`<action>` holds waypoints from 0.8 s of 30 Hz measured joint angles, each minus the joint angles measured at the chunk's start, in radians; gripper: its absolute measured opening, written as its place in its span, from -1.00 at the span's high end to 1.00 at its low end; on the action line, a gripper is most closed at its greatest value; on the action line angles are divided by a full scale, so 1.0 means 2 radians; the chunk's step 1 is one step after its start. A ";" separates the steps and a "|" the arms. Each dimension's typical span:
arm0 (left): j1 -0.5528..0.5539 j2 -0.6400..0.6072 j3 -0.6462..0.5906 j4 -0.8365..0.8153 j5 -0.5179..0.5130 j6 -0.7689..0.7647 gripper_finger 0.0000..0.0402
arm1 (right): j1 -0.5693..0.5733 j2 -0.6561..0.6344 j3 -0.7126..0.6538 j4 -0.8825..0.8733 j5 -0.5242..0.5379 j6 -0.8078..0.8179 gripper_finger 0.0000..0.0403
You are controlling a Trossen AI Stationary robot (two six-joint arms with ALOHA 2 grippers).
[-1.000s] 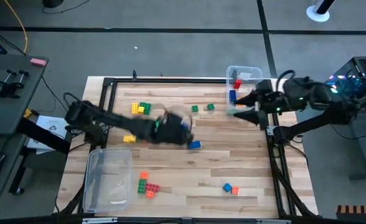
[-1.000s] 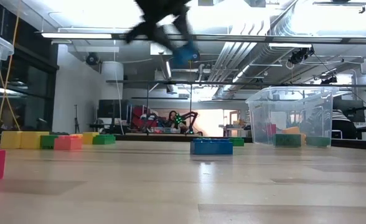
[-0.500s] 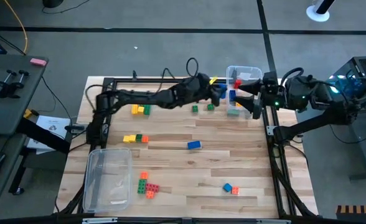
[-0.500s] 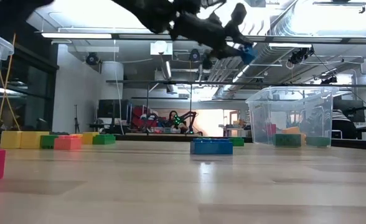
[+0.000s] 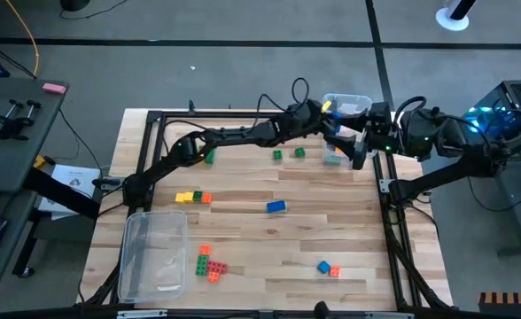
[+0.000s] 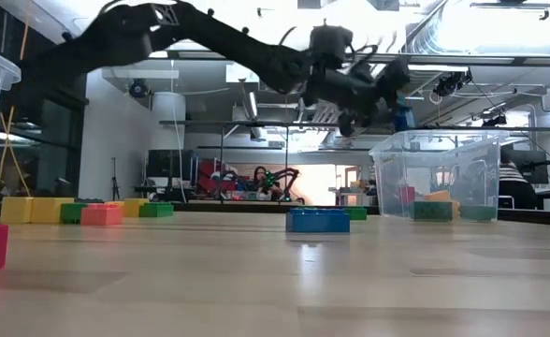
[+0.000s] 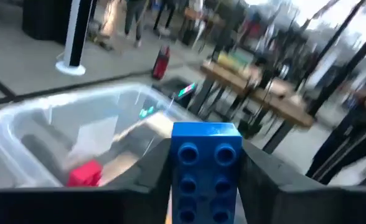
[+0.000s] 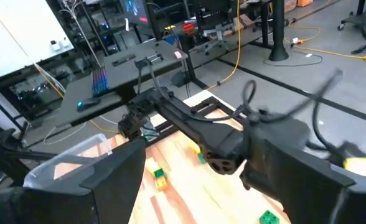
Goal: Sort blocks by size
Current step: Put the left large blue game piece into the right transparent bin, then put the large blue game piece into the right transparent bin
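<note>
Left claw (image 7: 205, 180) pinches a blue block (image 7: 206, 168) above the clear bin (image 5: 349, 105) at the bench's (image 5: 243, 221) one o'clock corner; right claw (image 5: 356, 149), fingers spread, waits just beside it.

Blue studded blk (image 7: 206, 168); red blk (image 7: 84, 174).

The high view is looking straight down on the whole table (image 5: 269, 239). The low one is peering level across it into the room. Both wrist views are riding close, each showing a different clear bin (image 5: 349, 106).
</note>
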 joint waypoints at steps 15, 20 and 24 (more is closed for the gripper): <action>-0.023 -0.109 0.041 -0.446 0.203 0.069 -0.58 | 0.000 0.002 0.000 0.013 0.002 -0.021 -0.58; -0.107 -0.186 -0.051 -0.518 0.156 0.140 -0.54 | 0.000 0.014 0.000 0.015 0.002 -0.011 -0.58; -0.171 -0.257 -0.218 -0.424 0.111 0.152 -0.54 | 0.000 0.027 0.000 0.015 0.002 0.012 -0.58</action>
